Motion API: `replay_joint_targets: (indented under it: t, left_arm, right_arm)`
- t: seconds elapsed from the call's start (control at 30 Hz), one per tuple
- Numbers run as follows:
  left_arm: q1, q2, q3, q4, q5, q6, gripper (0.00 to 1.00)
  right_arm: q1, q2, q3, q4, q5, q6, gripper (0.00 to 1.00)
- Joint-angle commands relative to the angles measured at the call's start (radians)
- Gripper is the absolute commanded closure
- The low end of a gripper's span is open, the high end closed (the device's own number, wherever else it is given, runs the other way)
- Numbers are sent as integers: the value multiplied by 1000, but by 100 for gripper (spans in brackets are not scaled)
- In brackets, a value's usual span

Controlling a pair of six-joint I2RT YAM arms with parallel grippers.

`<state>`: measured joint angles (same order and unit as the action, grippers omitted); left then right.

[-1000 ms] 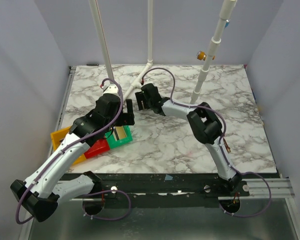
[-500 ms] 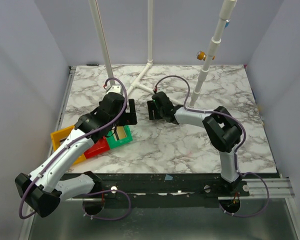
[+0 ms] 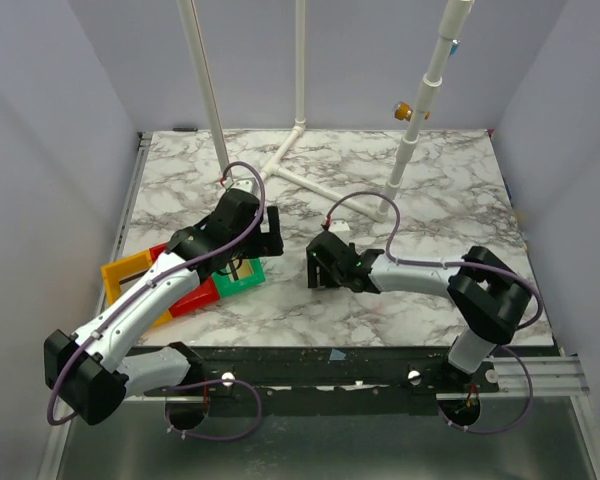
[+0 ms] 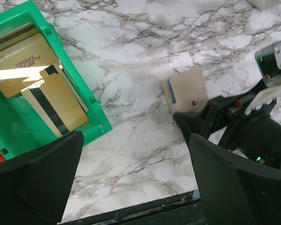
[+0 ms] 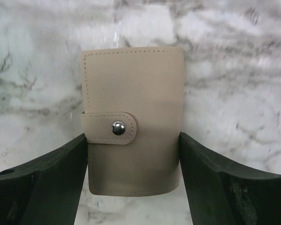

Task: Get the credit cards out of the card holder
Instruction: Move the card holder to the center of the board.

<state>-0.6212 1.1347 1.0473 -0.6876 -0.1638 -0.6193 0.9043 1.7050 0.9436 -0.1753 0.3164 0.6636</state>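
The card holder [image 5: 131, 84] is a beige sleeve with a snap-button tab. It sits between my right gripper's [image 5: 133, 159] fingers, which press on its two long sides. In the left wrist view the card holder [image 4: 189, 89] is low over the marble under the right gripper [image 4: 225, 122], with a pale blue edge at its left side. In the top view the right gripper [image 3: 320, 268] is at the table's middle front and hides the holder. My left gripper [image 3: 265, 232] is open and empty, hovering [image 4: 136, 173] between the green bin and the holder.
The green bin [image 3: 242, 272] holds two gold-tan cards [image 4: 51, 101], one with a black stripe. A red bin [image 3: 190, 295] and a yellow bin [image 3: 125, 275] lie to its left. A white pipe stand [image 3: 280, 160] and a white pole [image 3: 410, 140] stand at the back.
My right gripper has moved from the table's back middle toward the front with the card holder in it. My left gripper has shifted a little right and forward.
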Motion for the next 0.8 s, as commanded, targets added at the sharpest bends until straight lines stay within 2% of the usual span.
replay_joint_targets:
  t: [0.0,0.1,0.27,0.5,0.67,0.77]
  left_arm:
    - [5,2,-23,38,53,-23,2]
    - [5,2,-38,49,59,-26,2]
    - [5,21,-52,61,74,-36,1]
    - [3,30,-70,82,93,-47,2]
    - [-13,43,-83,113,129,-65,2]
    - [-38,61,-79,121,128,-75,1]
  right_arm:
    - [69,-61,-58,-135,72,179,24]
    - [97,-96,-88,-154,55,237,17]
    - [107,-132,-100,-140,35,255,0]
    - [102,-251,-94,-128,40,226,0]
    - [38,-313,-128,-145,11,228,1]
    - [-22,-346,-168,-127,-31,224,6]
